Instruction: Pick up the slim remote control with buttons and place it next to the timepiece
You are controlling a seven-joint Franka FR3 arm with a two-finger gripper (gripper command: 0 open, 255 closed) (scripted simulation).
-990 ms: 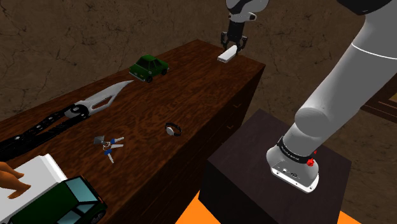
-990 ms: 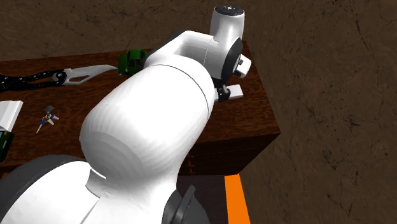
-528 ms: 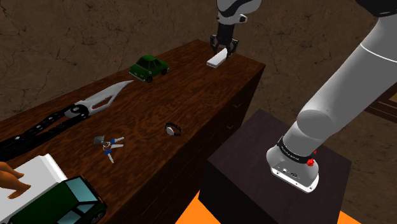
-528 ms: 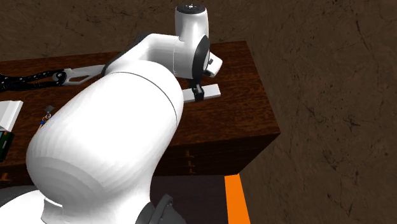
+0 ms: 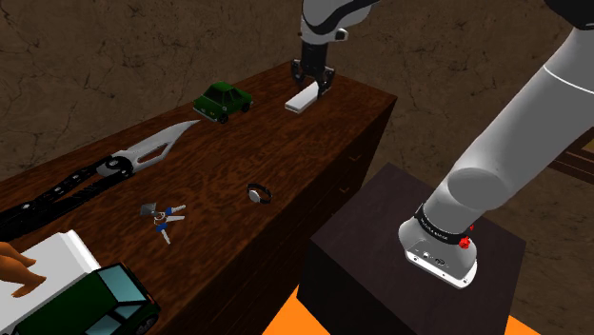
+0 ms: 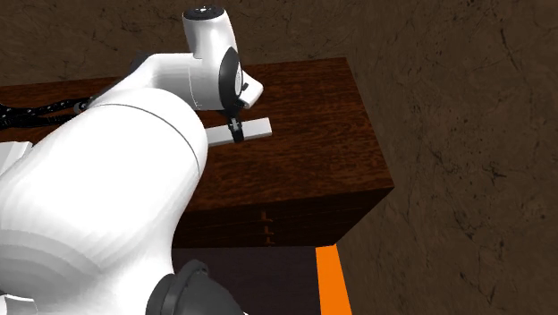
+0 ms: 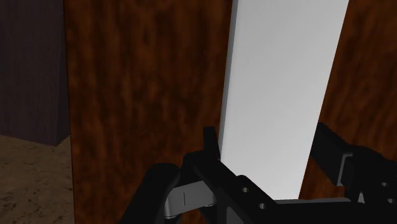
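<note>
Broadly, the dark wooden tabletop (image 5: 238, 157) is the largest thing before me, ending in a short end at the shoulder view's upper right; my white arm (image 5: 514, 128) rises from the dark stand (image 5: 366, 257), which sits against the tabletop's long drawer-fronted edge.

A long folding knife (image 5: 100, 171) with a black handle lies along the back edge. At the opposite short end sit a white box (image 5: 52, 262) and a large green vehicle (image 5: 100, 303). A small green toy car (image 5: 223, 100) stands near the back edge, closer to where I am reaching.

The remote (image 5: 301, 98) is drawn as a plain white slab, and I see no buttons on it. It sits over the tabletop close to the upper-right short end, gripped across its width; whether it clears the wood I cannot tell. My claw (image 5: 312, 84) is clenched on it, one black finger on each long side, as the wrist view shows.

The watch (image 5: 258, 193) lies near the front edge about midway along, well apart from the remote; a little bunch of keys (image 5: 160, 216) lies near it.
</note>
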